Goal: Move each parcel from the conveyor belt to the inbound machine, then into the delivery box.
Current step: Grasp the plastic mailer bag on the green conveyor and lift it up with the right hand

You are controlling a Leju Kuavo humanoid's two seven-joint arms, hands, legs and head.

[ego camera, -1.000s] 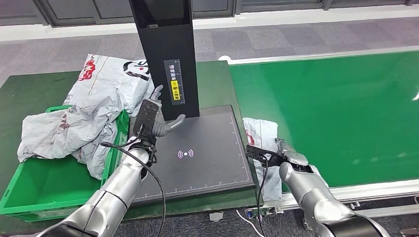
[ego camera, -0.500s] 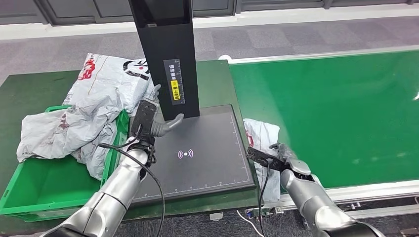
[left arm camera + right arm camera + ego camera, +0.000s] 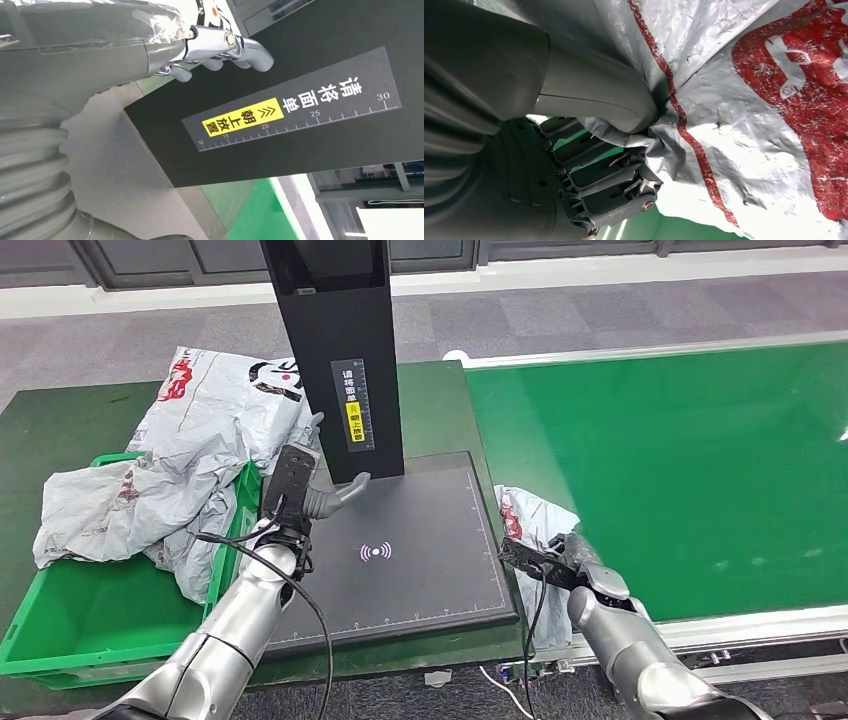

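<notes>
Green conveyor belt edge: right hand grips crumpled parcel, long axis running near-to-far; left hand spread.

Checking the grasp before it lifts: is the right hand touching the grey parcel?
Touching. The right wrist view shows the right hand with thumb and fingers bunching the parcel film.

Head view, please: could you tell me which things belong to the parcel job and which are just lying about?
Job:
- grey plastic parcel gripped by right hand
- green conveyor belt
- black inbound machine
- green plastic delivery box with grey parcels
- left hand

Lying about:
- white cable
</notes>
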